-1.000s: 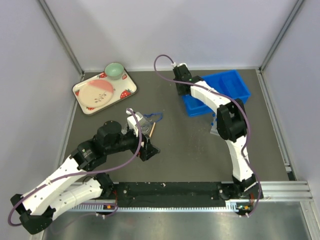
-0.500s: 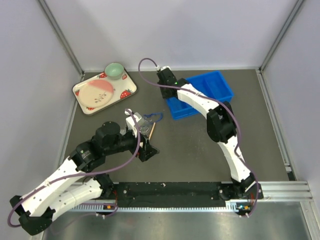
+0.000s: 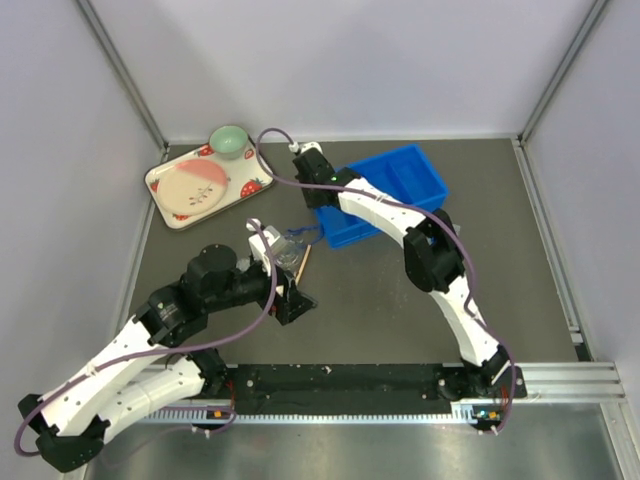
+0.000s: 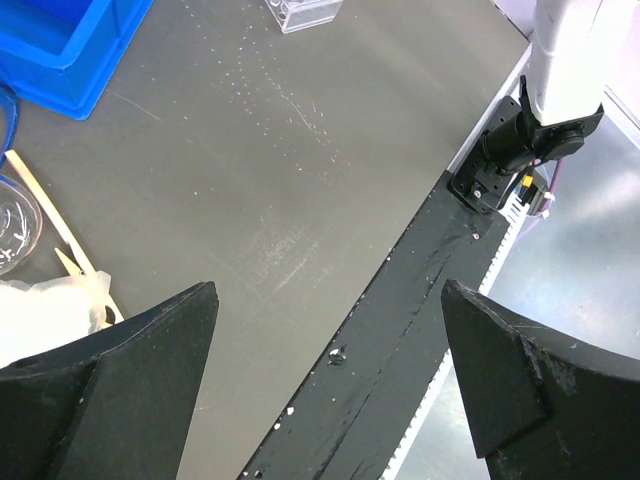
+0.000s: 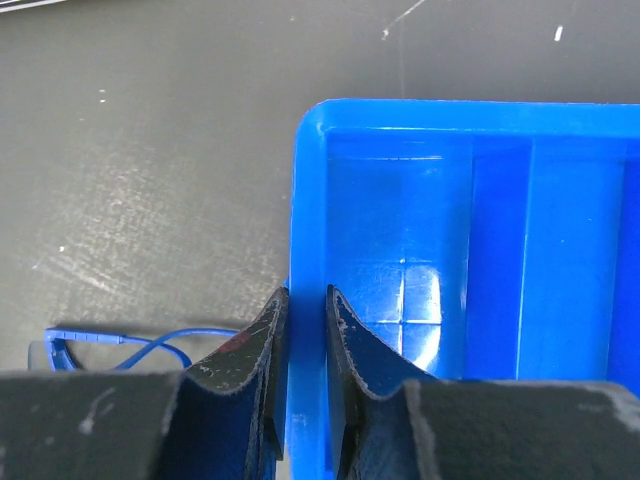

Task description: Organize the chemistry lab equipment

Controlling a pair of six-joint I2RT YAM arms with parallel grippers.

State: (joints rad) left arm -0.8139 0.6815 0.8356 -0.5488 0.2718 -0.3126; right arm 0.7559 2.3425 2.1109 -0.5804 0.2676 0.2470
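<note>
Little of the organizing looks done. The right gripper (image 5: 304, 300) has its black fingers (image 5: 258, 345) nearly closed, pinching the thin upright wall of the glossy blue plastic compartment bin (image 5: 420, 112), one finger outside and one inside. No equipment shows in the smooth, moulded compartments beyond the inner finger. The left gripper (image 4: 327, 295) is spread as wide as it goes and holds nothing, its broad matte black fingers (image 4: 140, 360) hanging over the scuffed, speckled dark grey table mat (image 4: 260, 160). The loose items lie in a small heap just off the outer side of its left-hand finger: a rounded clear glass flask (image 4: 12, 225), a thin, straight pale wooden stick (image 4: 45, 205) and a soft, crumpled whitish wad (image 4: 40, 312), lying close together or touching. The hard-edged clear rectangular plastic tube rack (image 4: 305, 12) stands well ahead of those fingertips, apart from the heap. A thin blue cord-like loop (image 5: 150, 345) lies just outside the right gripper's outer finger. No blue-capped tubes can be made out. By this showing, gathering the glassware, the stick and the wad and setting them in order with the rack remains to be done.
</note>
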